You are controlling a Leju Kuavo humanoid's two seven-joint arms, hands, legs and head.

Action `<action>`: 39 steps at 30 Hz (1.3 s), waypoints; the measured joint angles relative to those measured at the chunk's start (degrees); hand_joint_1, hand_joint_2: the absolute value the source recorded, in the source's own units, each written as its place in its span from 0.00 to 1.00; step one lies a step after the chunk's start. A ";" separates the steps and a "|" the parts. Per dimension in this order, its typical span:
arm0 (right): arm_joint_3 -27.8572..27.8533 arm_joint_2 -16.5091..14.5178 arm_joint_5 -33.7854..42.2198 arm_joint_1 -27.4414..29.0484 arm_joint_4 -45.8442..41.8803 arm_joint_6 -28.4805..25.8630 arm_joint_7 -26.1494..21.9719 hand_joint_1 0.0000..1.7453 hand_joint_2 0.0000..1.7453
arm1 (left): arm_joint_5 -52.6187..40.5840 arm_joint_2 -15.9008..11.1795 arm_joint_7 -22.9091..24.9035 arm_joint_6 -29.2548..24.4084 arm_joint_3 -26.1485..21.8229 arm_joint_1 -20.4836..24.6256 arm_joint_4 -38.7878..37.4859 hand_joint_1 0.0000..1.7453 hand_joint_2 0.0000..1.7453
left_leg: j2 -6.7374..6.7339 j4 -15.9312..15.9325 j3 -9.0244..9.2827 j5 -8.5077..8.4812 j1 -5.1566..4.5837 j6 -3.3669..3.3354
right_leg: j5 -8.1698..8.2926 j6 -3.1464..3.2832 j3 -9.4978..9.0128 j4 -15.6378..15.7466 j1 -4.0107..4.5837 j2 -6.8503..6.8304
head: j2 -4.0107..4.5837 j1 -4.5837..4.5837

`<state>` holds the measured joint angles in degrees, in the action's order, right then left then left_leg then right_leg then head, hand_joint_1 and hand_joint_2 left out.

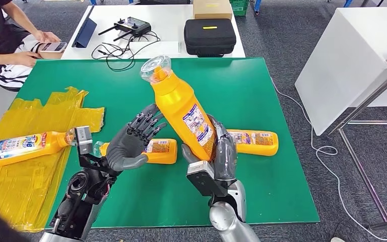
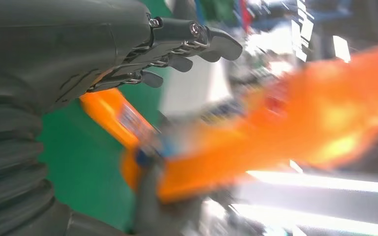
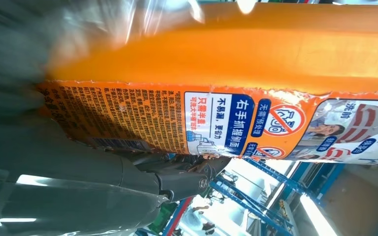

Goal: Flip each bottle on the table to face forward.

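Note:
My right hand (image 1: 220,151) grips the lower body of an orange bottle (image 1: 181,103) and holds it tilted above the green table (image 1: 262,85), its clear cap up and away from me. Its printed label (image 3: 216,123) fills the right wrist view, with my dark fingers (image 3: 177,172) pressed against it. My left hand (image 1: 133,138) hovers open just left of that bottle, fingers spread, not touching it. Under that hand lies a second orange bottle (image 1: 158,150). A third (image 1: 254,141) lies right of my right hand. A fourth (image 1: 22,147) lies on yellow plastic at the left.
Crumpled yellow plastic sheeting (image 1: 35,121) covers the table's left side. A white table behind holds a black case (image 1: 209,35), a controller (image 1: 131,25) and cables. A person (image 1: 10,40) sits at the far left with a phone. A white cabinet (image 1: 352,55) stands to the right.

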<state>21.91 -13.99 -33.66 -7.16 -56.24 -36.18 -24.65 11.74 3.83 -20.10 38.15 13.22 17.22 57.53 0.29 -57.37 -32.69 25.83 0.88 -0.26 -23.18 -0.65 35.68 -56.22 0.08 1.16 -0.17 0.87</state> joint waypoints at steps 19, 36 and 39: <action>1.29 0.18 -2.31 -1.64 3.81 -1.81 1.49 1.00 1.00 | 6.65 -0.35 4.41 2.43 0.33 -0.31 5.82 0.00 1.00 | 0.00 0.00 0.00 0.00 0.00 0.00 | 0.00 0.00 0.01 0.00 0.00 -0.02 | 0.00 -0.01; 3.04 -0.12 -9.20 -1.62 5.44 -2.30 5.69 1.00 1.00 | 2.48 0.48 5.06 -5.11 3.65 -0.78 6.23 0.00 1.00 | 0.00 0.00 0.00 0.00 0.00 0.00 | 0.00 0.00 0.02 0.01 0.00 -0.01 | 0.00 -0.01; 3.76 -0.46 -10.80 -1.59 6.22 -2.83 6.20 1.00 1.00 | 1.81 0.65 5.83 -7.03 4.03 -0.80 6.21 0.00 1.00 | 0.00 0.00 0.00 0.00 0.00 0.00 | 0.00 0.00 0.03 0.01 0.00 -0.01 | 0.00 0.00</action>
<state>25.66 -14.46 -44.47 -8.75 -50.01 -39.00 -18.46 13.54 4.48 -14.27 31.11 17.25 16.42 63.73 0.29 -57.37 -32.68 25.82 0.88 -0.26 -23.18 -0.65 35.71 -56.21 0.08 1.15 -0.17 0.87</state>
